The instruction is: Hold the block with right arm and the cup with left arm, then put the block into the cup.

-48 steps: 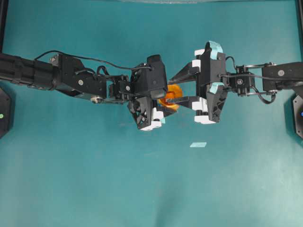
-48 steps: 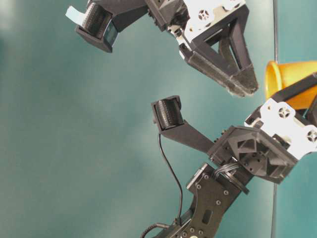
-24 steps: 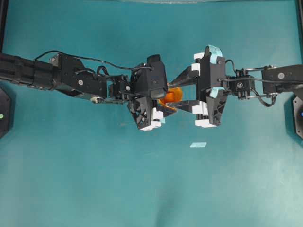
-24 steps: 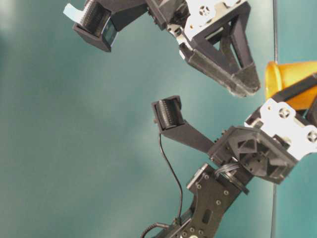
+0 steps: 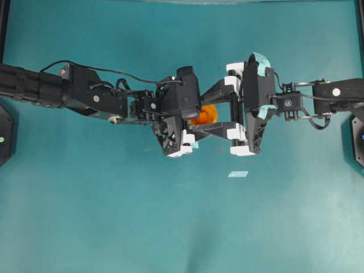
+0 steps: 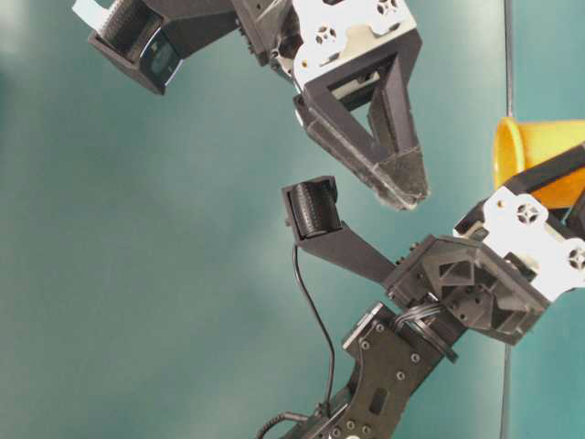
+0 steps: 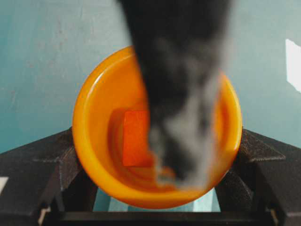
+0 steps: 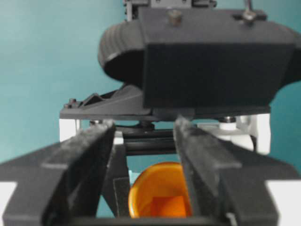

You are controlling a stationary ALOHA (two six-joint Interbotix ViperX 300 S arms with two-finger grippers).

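In the left wrist view the yellow-orange cup (image 7: 94, 141) is clamped between the two black fingers (image 7: 42, 165) of my left gripper (image 7: 157, 188), mouth towards the camera. The orange block (image 7: 135, 139) lies at the bottom inside it. A blurred finger of the right gripper hangs in front of the cup's mouth. From overhead the cup (image 5: 206, 115) sits between the two arms, and my blue-taped right gripper (image 5: 200, 116) stands open with one finger on each side of it. In the right wrist view that gripper (image 8: 145, 141) holds nothing, with cup (image 8: 150, 188) and block (image 8: 168, 207) below it.
A small pale strip of tape (image 5: 239, 174) lies on the teal table (image 5: 170, 227) below the grippers. The left arm's wrist camera (image 8: 207, 56) sits very close ahead of the right gripper. Dark fixtures stand at the table's left (image 5: 4, 133) and right (image 5: 358, 139) edges.
The right gripper has shifted a little towards the left arm, its open fingers now either side of the cup from overhead. The left gripper and the cup have stayed put.
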